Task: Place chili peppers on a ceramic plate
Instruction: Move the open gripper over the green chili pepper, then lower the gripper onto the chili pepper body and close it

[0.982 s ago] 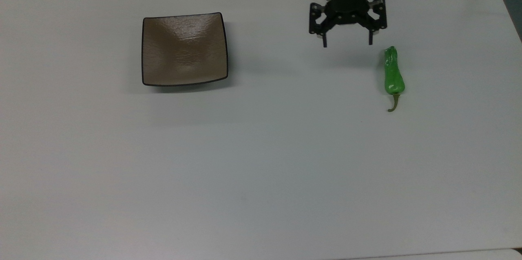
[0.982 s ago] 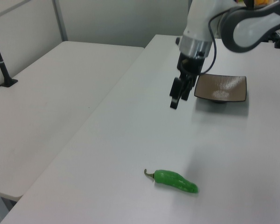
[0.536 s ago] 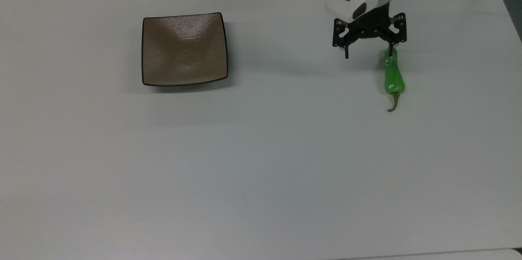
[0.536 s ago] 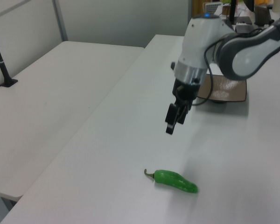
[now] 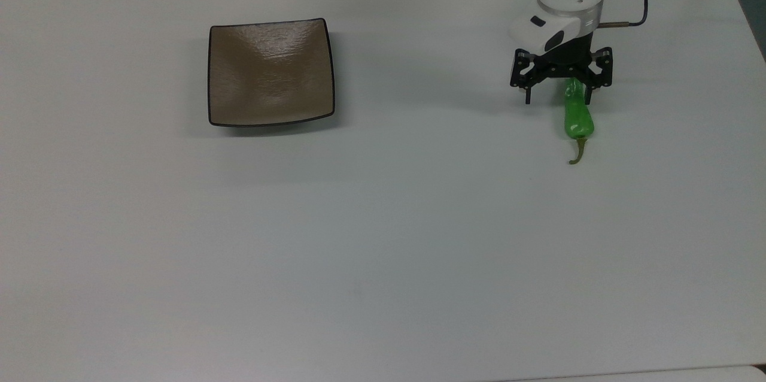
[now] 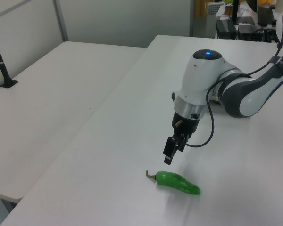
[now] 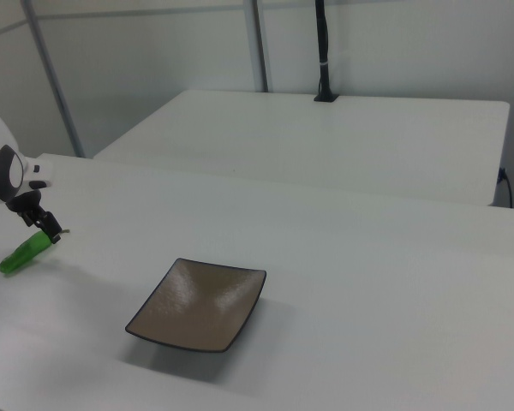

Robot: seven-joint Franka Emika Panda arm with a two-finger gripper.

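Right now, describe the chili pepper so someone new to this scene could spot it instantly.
On the white table, look toward the top view's right, far from the square brown ceramic plate. Under the open gripper lies the chili pepper, flat on the tabletop. It is the one glossy bright green thing, elongated, with a curved brownish stem.

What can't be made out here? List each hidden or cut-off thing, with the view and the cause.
- The chili pepper: in the top view, its far end is covered by the gripper.
- The ceramic plate: in the left view, it sits behind the arm.
- The arm: in the right view, cut off by the right view's left edge.
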